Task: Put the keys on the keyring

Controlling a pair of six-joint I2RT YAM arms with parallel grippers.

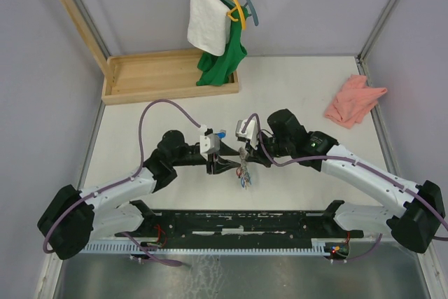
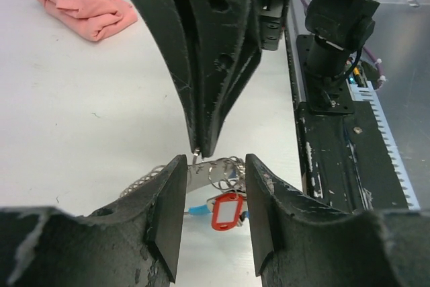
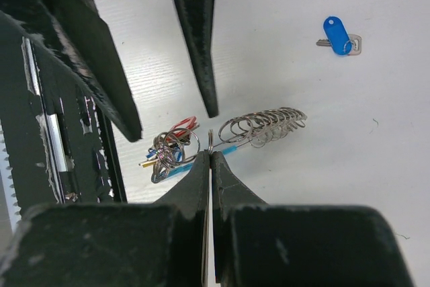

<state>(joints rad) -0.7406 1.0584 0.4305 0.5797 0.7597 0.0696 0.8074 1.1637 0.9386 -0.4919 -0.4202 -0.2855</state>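
Pressed together, the right tool pinches a thin steel wire keyring, springy and slippery by the look. Just beside it at 9 o'clock sits the red oval-tagged key. At 1 o'clock, well apart, the blue-tagged key lies light and flat on the white tabletop, best taken by its plastic head. The left tool stands apart, straddling the keyring.

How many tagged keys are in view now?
3: one blue-tagged key lies alone on the table; a red-tagged and a blue-tagged key sit in the ring bundle. More may hide there.
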